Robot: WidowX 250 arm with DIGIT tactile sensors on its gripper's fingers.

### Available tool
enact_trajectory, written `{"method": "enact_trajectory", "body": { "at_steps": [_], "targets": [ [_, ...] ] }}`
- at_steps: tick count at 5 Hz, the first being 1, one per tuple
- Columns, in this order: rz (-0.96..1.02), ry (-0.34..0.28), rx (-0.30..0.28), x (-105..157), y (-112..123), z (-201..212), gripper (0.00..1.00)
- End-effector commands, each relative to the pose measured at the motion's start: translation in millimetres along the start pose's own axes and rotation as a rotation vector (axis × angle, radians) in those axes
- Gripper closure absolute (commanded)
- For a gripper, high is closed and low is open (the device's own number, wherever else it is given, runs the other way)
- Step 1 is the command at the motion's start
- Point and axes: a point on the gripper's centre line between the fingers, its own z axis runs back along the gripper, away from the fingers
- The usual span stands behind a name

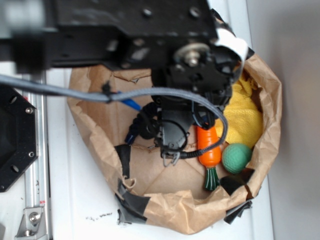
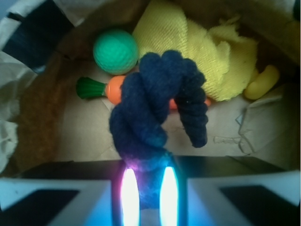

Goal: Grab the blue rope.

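Exterior view. Pincer (image 1: 172,156) lowered inside the brown paper bag (image 1: 100,145), arm body overhead hiding much of the bag floor. Blue rope (image 1: 142,125) just left of the pincer and partly under it: dark coil. Contact between jaws and rope not readable from this angle; the black wrist housing covers it. Toy carrot (image 1: 209,147) close on the right of the pincer, green ball (image 1: 236,157) further right, yellow cloth (image 1: 245,112) beyond, against the bag wall. Bag rim folded outward and taped, apparently to keep the mouth open for access from above.

Wrist view. Rope (image 2: 157,115) directly ahead of the pincer (image 2: 149,188), bunched in a thick twisted loop rising from between the two glowing fingers (image 2: 129,195). Fingers drawn in against the lower part of the rope, pinching it. One strand bends over and hangs down on the right, consistent with a limp piece supported only at the pinched point. Carrot (image 2: 101,88) lying behind the rope, mostly hidden by it; ball (image 2: 115,51) further behind and left; cloth (image 2: 202,56) behind and right, with a small yellow object (image 2: 263,82) at far right. Grasp judged achieved; lift height not determinable.
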Motion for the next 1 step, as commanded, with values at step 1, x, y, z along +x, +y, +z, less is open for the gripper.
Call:
{"method": "enact_trajectory", "body": {
  "at_steps": [1],
  "targets": [
    [0.035, -0.085, 0.075, -38.0, -11.2, 25.6, 1.00]
  ]
}}
